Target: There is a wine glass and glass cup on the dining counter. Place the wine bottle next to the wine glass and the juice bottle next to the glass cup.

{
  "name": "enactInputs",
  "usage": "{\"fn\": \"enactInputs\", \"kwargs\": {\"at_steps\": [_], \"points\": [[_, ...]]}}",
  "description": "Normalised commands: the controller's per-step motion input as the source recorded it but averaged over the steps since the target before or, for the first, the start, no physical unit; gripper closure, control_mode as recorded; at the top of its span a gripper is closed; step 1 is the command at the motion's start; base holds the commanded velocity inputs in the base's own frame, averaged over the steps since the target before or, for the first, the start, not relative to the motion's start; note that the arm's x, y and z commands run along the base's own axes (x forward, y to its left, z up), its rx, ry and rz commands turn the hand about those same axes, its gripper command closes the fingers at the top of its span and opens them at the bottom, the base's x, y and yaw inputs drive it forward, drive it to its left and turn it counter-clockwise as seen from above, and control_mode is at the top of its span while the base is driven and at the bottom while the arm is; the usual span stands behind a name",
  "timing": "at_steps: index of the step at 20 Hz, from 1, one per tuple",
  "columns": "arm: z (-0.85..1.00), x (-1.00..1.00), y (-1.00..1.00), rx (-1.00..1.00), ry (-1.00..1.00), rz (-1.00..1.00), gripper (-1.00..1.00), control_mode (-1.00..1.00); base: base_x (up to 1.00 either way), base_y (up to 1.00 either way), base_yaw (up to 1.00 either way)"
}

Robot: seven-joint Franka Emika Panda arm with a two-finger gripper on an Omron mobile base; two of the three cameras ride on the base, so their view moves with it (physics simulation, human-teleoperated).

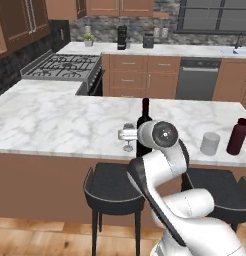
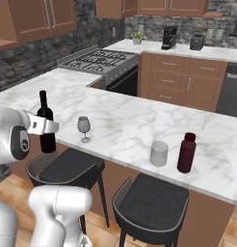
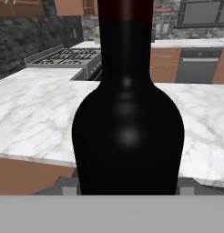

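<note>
Behind arm – wine bottle (image 1: 144, 120) middle hidden

No text, label, brand, number or sign can be read on anything here; the wine bottle (image 3: 128, 136) shows a plain black surface.

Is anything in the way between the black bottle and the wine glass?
No. The wine bottle is held in the air just off the near edge of the counter, right beside the wine glass, with only bare marble between them. The gripper is shut on the bottle.
</note>
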Motion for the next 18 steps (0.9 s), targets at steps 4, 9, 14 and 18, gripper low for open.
{"fn": "enactInputs", "kwargs": {"at_steps": [4, 9, 14, 18], "points": [[0.18, 0.33, -0.14, 0.02, -0.01, 0.21, 1.00, -1.00, 0.00, 0.00, 0.00], [0.08, 0.25, -0.31, 0.00, 0.00, 0.18, 1.00, -1.00, 0.00, 0.00, 0.00], [0.00, 0.05, -0.39, -0.01, -0.03, 0.14, 1.00, -1.00, 0.00, 0.00, 0.00], [0.00, -0.01, -0.44, 0.00, -0.15, 0.10, 1.00, -1.00, 0.00, 0.00, 0.00]]}}
